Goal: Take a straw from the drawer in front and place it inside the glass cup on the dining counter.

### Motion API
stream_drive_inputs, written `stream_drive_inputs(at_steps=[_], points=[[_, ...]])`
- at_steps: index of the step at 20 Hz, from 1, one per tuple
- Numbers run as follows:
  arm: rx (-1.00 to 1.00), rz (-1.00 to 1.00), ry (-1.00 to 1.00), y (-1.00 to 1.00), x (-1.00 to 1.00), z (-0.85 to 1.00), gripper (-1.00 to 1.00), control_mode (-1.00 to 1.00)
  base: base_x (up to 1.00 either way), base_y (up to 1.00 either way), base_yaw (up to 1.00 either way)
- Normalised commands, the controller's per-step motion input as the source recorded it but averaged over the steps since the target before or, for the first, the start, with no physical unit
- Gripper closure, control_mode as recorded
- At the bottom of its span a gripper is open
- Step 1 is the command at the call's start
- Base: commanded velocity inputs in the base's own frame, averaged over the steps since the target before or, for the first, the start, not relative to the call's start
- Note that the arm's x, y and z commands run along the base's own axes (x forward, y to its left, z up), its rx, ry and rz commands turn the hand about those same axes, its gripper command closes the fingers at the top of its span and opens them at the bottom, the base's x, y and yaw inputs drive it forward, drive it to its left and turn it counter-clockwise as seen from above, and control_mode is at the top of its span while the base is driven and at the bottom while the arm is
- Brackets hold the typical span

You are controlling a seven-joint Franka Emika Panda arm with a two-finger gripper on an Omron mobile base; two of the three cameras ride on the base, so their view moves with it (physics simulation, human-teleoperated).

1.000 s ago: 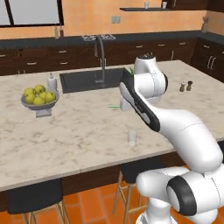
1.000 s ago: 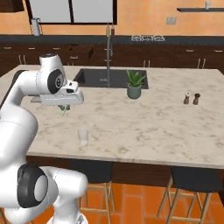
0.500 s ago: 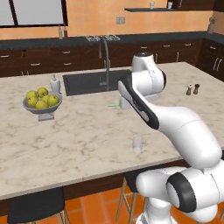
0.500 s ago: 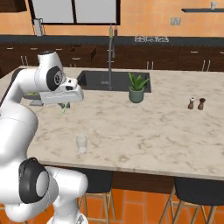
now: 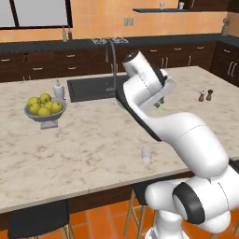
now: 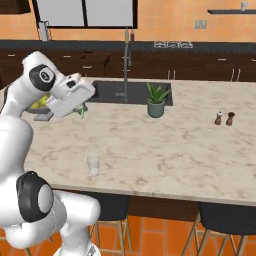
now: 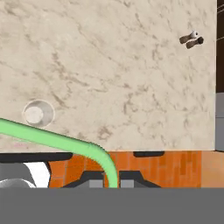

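gripper [image 7: 105, 181] was clamped shut on straw [image 7: 57, 141]; glass cup [image 7: 38, 113] sat off to its side, below, straw's long axis pointing past it.

Bare counter [image 6: 150, 145] surrounds the glass cup [image 6: 93, 163]; mouth unobstructed.

Base still; glass cup [image 5: 147, 153] no nearer, pincer [image 7: 111, 183] turned.
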Motion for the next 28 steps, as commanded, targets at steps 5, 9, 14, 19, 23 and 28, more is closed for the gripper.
stream_drive_inputs(at_steps=[5,9,14,19,23,28], points=[[-0.43,0.04,0.07,-0.21,-0.12,0.04,1.00,-1.00,0.00,0.00,0.00],[-0.32,0.08,0.11,-0.08,-0.39,-0.18,1.00,-1.00,0.00,0.00,0.00],[-0.23,0.02,0.10,-0.01,-0.42,-0.21,1.00,-1.00,0.00,0.00,0.00],[-0.17,0.00,0.15,-0.01,-0.07,-0.18,1.00,-1.00,0.00,0.00,0.00],[-0.13,0.00,0.22,0.00,0.38,-0.12,1.00,-1.00,0.00,0.00,0.00],[-0.10,-0.04,0.19,0.00,0.50,-0.13,1.00,-1.00,0.00,0.00,0.00]])
